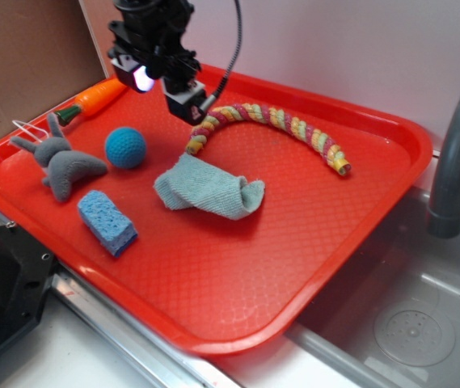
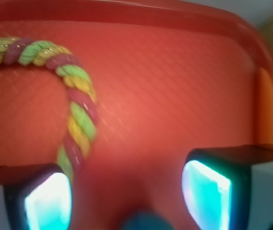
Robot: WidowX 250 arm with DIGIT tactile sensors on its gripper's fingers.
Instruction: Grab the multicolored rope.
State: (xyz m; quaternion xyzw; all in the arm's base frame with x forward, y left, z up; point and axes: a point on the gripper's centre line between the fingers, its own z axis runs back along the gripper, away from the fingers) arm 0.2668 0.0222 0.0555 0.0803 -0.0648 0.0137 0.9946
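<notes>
The multicolored rope (image 1: 278,121), braided in yellow, pink-red and pale green, lies curved across the back of the red tray (image 1: 254,267). My gripper (image 1: 183,101) hovers over the tray just left of the rope's near end. In the wrist view the gripper (image 2: 126,194) is open, its jaws wide apart with tray and the top of the teal ball between them. The rope (image 2: 78,112) runs down from the upper left and passes behind the inner edge of the left finger (image 2: 47,201). It is not between the pads.
On the tray lie an orange toy carrot (image 1: 100,95), a grey plush animal (image 1: 64,162), a teal ball (image 1: 125,147), a blue sponge (image 1: 107,221) and a crumpled grey-green cloth (image 1: 209,190). A grey faucet (image 1: 456,153) and a sink (image 1: 399,323) are at the right.
</notes>
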